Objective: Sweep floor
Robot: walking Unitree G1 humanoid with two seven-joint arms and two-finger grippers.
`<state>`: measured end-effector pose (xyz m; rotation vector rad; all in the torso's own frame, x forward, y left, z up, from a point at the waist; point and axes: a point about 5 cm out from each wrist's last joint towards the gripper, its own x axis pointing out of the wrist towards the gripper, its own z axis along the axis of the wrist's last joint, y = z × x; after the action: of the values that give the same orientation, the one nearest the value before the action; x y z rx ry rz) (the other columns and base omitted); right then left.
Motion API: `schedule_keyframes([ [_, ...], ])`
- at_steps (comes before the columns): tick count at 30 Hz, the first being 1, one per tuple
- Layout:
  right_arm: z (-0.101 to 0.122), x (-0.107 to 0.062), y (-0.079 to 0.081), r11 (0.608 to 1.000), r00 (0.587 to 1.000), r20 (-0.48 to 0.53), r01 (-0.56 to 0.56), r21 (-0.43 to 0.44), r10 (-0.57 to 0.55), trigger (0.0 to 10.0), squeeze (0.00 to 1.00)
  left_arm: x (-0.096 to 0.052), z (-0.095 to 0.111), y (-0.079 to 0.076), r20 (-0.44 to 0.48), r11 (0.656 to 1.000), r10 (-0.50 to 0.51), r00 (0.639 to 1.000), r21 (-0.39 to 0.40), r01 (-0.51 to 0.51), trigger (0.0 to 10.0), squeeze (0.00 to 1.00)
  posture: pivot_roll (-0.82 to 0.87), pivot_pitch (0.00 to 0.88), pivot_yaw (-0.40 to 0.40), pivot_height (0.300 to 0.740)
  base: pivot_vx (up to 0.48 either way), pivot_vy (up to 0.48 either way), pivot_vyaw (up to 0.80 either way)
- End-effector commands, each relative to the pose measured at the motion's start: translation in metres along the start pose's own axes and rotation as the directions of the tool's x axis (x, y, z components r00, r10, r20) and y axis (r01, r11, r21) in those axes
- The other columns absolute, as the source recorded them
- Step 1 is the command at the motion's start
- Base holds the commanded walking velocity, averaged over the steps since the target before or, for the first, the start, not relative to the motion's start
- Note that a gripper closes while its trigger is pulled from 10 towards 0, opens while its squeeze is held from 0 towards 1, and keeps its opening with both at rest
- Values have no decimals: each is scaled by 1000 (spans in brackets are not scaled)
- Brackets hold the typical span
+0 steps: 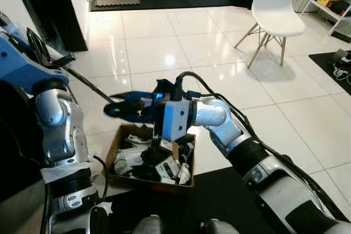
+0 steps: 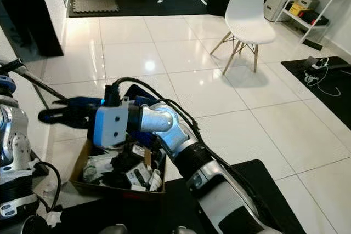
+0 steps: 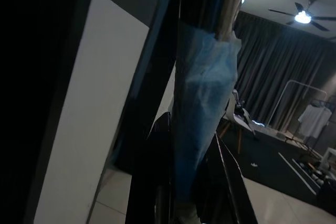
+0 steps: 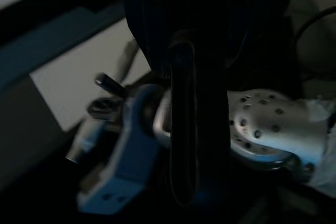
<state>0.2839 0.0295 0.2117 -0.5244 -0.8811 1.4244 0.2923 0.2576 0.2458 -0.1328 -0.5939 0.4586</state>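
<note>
Right gripper [image 1: 131, 107]: reaches across to the robot's left, over the far edge of the box; its black fingers lie along the handle of a dark blue dustpan and seem closed on it, though the dark wrist view does not show the grip plainly.
Dustpan [image 1: 122, 109]: dark blue, held tilted, its pan hanging behind and to the right of the gripper's body.
Box [image 1: 116, 154]: open brown cardboard, on the tile at the edge of the black mat, just in front of the robot; crowded with crumpled white and black scraps.
Left gripper [image 1: 46, 53]: raised at the far left beside the dark wall panel, its black fingers clamped round a thin dark handle.
Handle [image 1: 88, 85]: slants from the left gripper down and rightward toward the right gripper; in the left wrist view a pale blue wrap [image 3: 202, 108] covers the shaft between the fingers [image 3: 231, 182], which press close on either side.
Floor [image 1: 164, 53]: glossy white tile with a bright light glare ahead of the dustpan.
Chair [image 1: 277, 9]: white shell on wooden legs, well apart, ahead to the right.
Mat [image 1: 219, 195]: black, under the robot, touching the box's near side.
</note>
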Motion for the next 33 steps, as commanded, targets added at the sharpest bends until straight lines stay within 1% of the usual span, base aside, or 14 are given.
schedule_keyframes([
  [1, 8, 4, -4, 994, 997, 32, -61, -90, 64, 10000, 0, -2, 11, -7, 51, 1000, -15, 999, -7, 15, 10000, 0, 143, 0, -96, 740, 0, 0, 0],
  [4, 5, 2, -2, 990, 995, 17, -100, -101, 102, 10000, 0, -3, 11, -6, 50, 1000, -12, 999, -8, 12, 10000, 0, 142, 0, -101, 740, 0, 0, 0],
  [8, -5, -4, 12, 976, 980, -30, -198, -95, 196, 10000, 0, -4, 10, -8, 44, 1000, -10, 999, -12, 11, 10000, 0, 129, 0, -96, 740, 0, 0, 0],
  [11, -8, -7, 18, 968, 971, -42, -236, -84, 233, 10000, 0, -4, 9, -11, 41, 1000, -17, 999, -17, 17, 10000, 0, 129, 0, -99, 740, 0, 0, 0],
  [15, -8, -6, 15, 971, 974, -33, -226, -80, 224, 10000, 0, -5, 10, -12, 41, 1000, -17, 999, -20, 18, 10000, 0, 132, 0, -103, 740, 0, 0, 0],
  [17, -8, -7, 3, 986, 989, -40, -146, -79, 143, 10000, 0, -6, 11, -11, 40, 1000, -15, 999, -19, 16, 10000, 0, 136, 0, -100, 740, 0, 0, 0],
  [19, -8, -8, -3, 990, 993, -44, -113, -81, 110, 10000, 0, -6, 11, -11, 39, 1000, -14, 999, -18, 15, 10000, 0, 136, 0, -100, 740, 0, 0, 0],
  [23, -4, -22, -41, 988, 995, -65, 69, -136, -78, 10000, 0, -6, 9, -12, 29, 1000, -24, 999, -17, 24, 10000, 0, 121, 0, -79, 740, 0, 0, 0],
  [25, -2, -28, -51, 982, 990, -68, 113, -153, -125, 10000, 0, -5, 9, -14, 26, 999, -29, 999, -18, 30, 10000, 0, 121, 0, -79, 740, 0, 0, 0],
  [27, 2, -38, -67, 963, 974, -74, 196, -182, -213, 10000, 0, -4, 8, -16, 22, 999, -40, 999, -22, 41, 10000, 0, 111, 0, -62, 740, 0, 0, 0],
  [28, 5, -46, -77, 945, 958, -78, 258, -200, -278, 10000, 0, -3, 7, -18, 17, 998, -50, 999, -23, 51, 10000, 0, 106, 0, -47, 740, 0, 0, 0],
  [29, 9, -58, -90, 914, 928, -81, 339, -223, -364, 10000, 0, -2, 6, -20, 10, 998, -64, 998, -24, 64, 10000, 0, 101, 0, -36, 740, 0, 0, 0],
  [30, 9, -58, -90, 914, 928, -81, 339, -223, -364, 10000, 0, -2, 6, -20, 10, 998, -64, 998, -24, 64, 10000, 0, 101, 0, -36, 740, 0, 0, 0],
  [33, 14, -79, -106, 846, 853, -81, 491, -207, -515, 10000, 0, -1, 4, -23, -5, 996, -88, 996, -26, 88, 10000, 0, 90, 0, -13, 740, 0, 0, 0],
])
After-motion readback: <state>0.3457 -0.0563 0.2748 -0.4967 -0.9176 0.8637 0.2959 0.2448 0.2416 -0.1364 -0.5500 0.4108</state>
